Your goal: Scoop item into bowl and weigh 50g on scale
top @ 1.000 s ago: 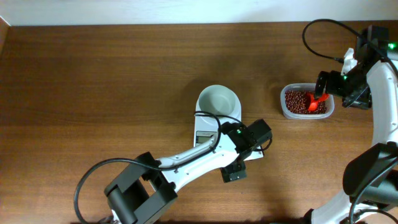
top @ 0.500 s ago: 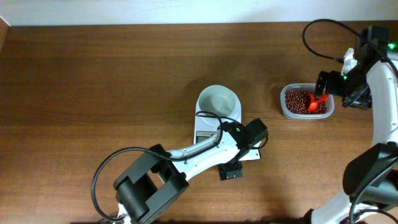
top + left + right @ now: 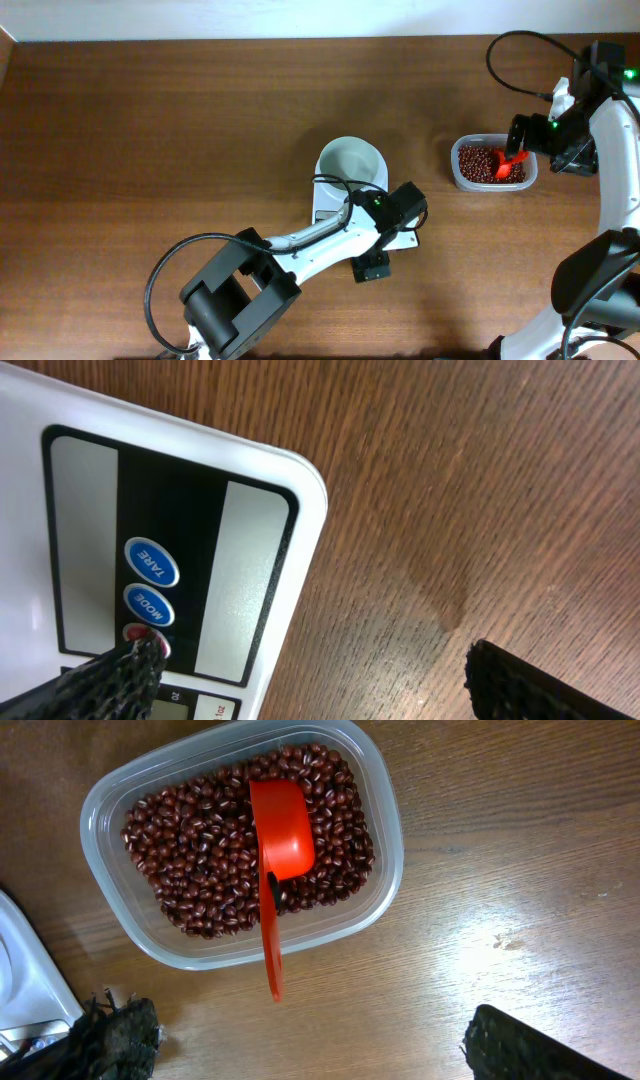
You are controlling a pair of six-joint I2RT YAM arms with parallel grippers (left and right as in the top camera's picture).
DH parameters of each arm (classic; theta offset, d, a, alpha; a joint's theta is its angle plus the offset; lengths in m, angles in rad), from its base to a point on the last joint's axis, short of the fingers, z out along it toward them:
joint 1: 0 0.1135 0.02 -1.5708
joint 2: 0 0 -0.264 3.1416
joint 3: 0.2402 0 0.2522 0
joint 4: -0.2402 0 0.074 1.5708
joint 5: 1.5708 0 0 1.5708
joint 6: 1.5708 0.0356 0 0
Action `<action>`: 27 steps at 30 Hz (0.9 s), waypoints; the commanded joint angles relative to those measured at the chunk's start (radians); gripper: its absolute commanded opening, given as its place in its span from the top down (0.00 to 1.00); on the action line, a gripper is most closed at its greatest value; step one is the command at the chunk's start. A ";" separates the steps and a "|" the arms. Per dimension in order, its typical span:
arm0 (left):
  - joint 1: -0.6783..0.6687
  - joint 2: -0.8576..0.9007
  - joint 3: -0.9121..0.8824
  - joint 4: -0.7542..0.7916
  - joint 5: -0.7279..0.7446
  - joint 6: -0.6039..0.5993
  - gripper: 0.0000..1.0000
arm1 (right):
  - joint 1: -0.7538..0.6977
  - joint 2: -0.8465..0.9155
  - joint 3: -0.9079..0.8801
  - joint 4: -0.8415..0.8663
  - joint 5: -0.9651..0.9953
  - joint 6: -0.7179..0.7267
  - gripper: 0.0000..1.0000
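In the overhead centre, the bowl (image 3: 350,162) is sitting on the scale (image 3: 326,214). The left gripper (image 3: 310,675) is spreading wide at the scale's button end, gripping nothing, with one fingertip (image 3: 120,670) over the red button (image 3: 158,645); contact I cannot tell. At the right, the beans (image 3: 190,860) are filling the tub (image 3: 392,870), with the scoop (image 3: 282,835) lying on them. The right gripper (image 3: 300,1040) is hovering above, open and empty.
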 commanded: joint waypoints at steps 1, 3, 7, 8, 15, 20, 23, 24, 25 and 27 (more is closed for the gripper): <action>0.016 0.054 -0.006 0.003 0.063 0.053 0.01 | 0.005 -0.021 -0.005 0.003 -0.010 0.000 0.01; 0.018 0.066 -0.006 0.003 0.062 0.053 0.01 | 0.005 -0.021 -0.005 0.003 -0.010 0.000 0.01; 0.034 0.074 -0.006 -0.023 0.093 0.072 0.00 | 0.005 -0.021 -0.005 0.003 -0.010 0.000 0.01; 0.035 0.076 -0.006 -0.032 0.109 0.085 0.00 | 0.005 -0.021 -0.005 0.003 -0.010 0.000 0.01; 0.035 0.086 -0.006 -0.078 0.180 0.121 0.00 | 0.005 -0.021 -0.005 0.003 -0.009 0.000 0.01; 0.034 0.073 0.084 -0.198 0.298 0.115 0.03 | 0.005 -0.021 -0.005 0.003 -0.010 0.000 0.01; 0.033 0.025 0.161 -0.246 0.297 0.056 0.03 | 0.005 -0.021 -0.005 0.003 -0.010 0.000 0.01; 0.033 0.006 0.184 -0.258 0.293 0.043 0.01 | 0.005 -0.021 -0.005 0.003 -0.009 0.000 0.01; 0.033 -0.005 0.198 -0.264 0.289 0.036 0.01 | 0.005 -0.021 -0.005 0.003 -0.010 0.000 0.01; 0.033 -0.013 0.204 -0.268 0.262 0.032 0.00 | 0.005 -0.021 -0.005 0.003 -0.010 0.000 0.01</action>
